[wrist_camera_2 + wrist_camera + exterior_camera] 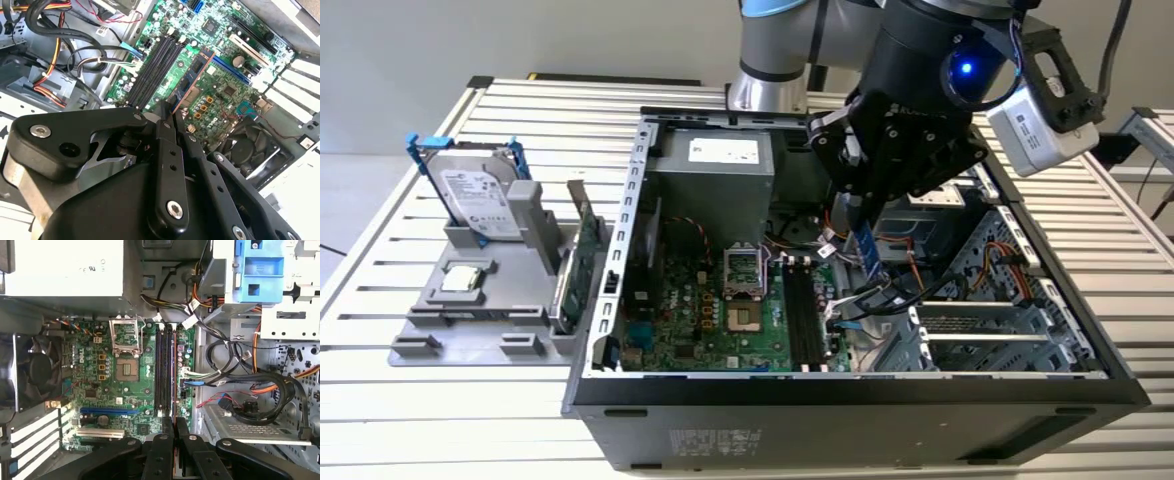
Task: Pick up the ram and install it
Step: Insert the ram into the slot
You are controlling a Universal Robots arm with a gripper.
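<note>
One gripper (pixel 861 228) hangs inside the open computer case (pixel 635 200), its two fingers clamped on the ram (pixel 865 250), which points downward from the fingertips. In the second wrist view the gripper (pixel 170 107) grips one end of the ram (pixel 194 77). The stick's free end reaches out above the motherboard (pixel 225 65), beside the black memory slots (pixel 155 70). In the first wrist view the ram (pixel 173 390) appears edge-on as a thin line running from between the fingers along the slots (pixel 162 370), near the processor socket (pixel 127 367). Whether it touches a slot cannot be told. The case stands on a slatted table (pixel 400 420). Toward the table's edge at the exterior view's left, a grey holder (pixel 467 330) carries a hard drive (pixel 474 195) in a blue frame and a green expansion card (pixel 587 250), both upright.
</note>
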